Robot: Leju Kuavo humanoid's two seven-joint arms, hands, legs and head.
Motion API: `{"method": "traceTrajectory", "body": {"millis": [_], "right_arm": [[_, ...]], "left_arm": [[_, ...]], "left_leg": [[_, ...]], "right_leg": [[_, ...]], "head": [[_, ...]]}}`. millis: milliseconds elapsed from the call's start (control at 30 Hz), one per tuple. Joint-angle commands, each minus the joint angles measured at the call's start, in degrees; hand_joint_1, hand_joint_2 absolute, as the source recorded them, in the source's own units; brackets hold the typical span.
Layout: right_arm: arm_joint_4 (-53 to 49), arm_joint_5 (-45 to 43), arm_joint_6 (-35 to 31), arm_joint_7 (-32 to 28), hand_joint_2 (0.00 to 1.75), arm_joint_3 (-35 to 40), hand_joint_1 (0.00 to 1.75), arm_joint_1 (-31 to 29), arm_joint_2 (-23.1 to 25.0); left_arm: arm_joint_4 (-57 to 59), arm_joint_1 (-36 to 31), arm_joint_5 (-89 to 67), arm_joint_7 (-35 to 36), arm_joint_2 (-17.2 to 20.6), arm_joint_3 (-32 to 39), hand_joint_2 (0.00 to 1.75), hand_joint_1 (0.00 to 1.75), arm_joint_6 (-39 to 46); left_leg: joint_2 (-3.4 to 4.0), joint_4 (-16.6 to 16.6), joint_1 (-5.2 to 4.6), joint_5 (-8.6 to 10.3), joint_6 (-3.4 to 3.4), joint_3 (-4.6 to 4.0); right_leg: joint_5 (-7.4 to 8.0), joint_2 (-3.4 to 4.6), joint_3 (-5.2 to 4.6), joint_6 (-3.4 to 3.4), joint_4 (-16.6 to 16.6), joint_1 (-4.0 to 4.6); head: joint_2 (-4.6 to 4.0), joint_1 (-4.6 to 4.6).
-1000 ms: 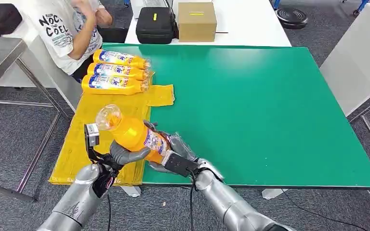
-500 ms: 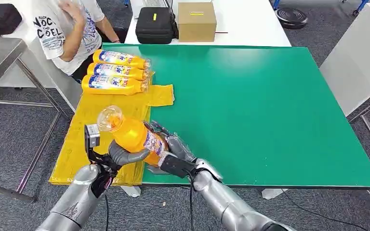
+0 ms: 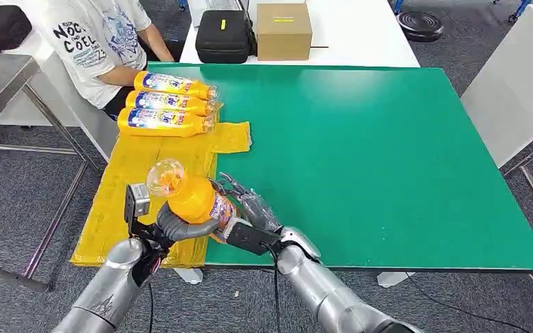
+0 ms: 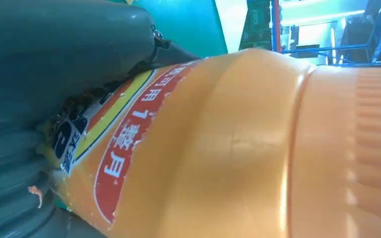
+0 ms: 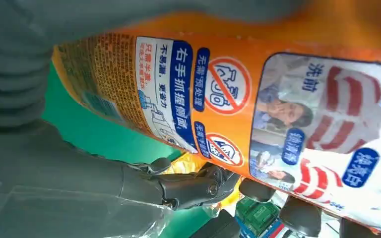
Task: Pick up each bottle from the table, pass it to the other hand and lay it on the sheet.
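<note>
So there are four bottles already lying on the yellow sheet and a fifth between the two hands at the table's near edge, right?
Not quite: three bottles lie on the yellow sheet, not four; the head view shows them side by side at its far end. The bottle being passed, between the left hand and the right hand at the near edge, is therefore the fourth.

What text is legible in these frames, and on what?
"右手抓握侧面": blue strip on the held bottle's label, right wrist view.
"洗前": the same label's picture panel.
"月": red band on the held bottle, left wrist view.
"COEL", "23": person's white shirt.
Labels on the three bottles on the sheet: too small.
</note>
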Motion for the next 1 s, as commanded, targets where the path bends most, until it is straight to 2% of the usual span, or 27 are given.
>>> {"method": "traceTrajectory", "body": {"millis": [33, 433, 500, 900, 1000], "right_arm": [[2.6, 0.5, -0.1, 0.9, 0.00, -3.0, 0.00, 0.0, -2.1], [-2.4, 1.3, -1.9, 0.2, 0.00, -5.8, 0.00, 1.6, -3.2], [-2.4, 1.3, -1.9, 0.2, 0.00, -5.8, 0.00, 1.6, -3.2], [-14.8, 3.3, -4.7, 1.3, 0.00, -11.5, 0.00, 6.2, -5.8], [-16.0, 4.0, -4.9, 1.5, 0.00, -12.1, 0.00, 7.1, -5.8]], "left_arm": [[0.6, -3.5, -0.6, -1.1, 0.5, -1.5, 1.75, 1.75, -0.5], [1.1, -3.2, -1.4, -1.6, 1.4, -0.9, 1.75, 1.75, 0.1], [1.1, -3.2, -1.4, -1.6, 1.4, -0.9, 1.75, 1.75, 0.1], [2.5, -3.7, -1.9, -1.2, 1.2, -0.6, 1.75, 1.75, 0.3], [2.6, -3.9, -2.5, -0.9, 0.8, 0.0, 1.75, 1.75, 1.7]], "left_leg": [[-0.17, 0.0, 0.09, -0.03, -0.08, 0.09], [-0.34, 0.1, 0.12, -0.07, -0.11, 0.14], [-0.03, 0.0, 0.03, -0.03, -0.07, -0.01], [-0.15, 0.1, 0.17, -0.18, -0.19, 0.24], [-0.10, 0.0, 0.02, 0.00, -0.07, -0.01]], "right_leg": [[-0.08, -0.20, 0.17, -0.07, 0.0, 0.09], [-0.14, -0.35, 0.30, -0.09, 0.0, 0.12], [-0.01, 0.00, 0.07, -0.06, 0.0, 0.02], [-0.17, -0.18, 0.38, -0.15, 0.0, 0.17], [-0.01, -0.09, 0.06, -0.05, 0.0, 0.01]], "head": [[0.00, -0.02], [0.00, 0.13], [0.00, 0.07], [0.00, 0.07], [0.00, 0.07]]}}
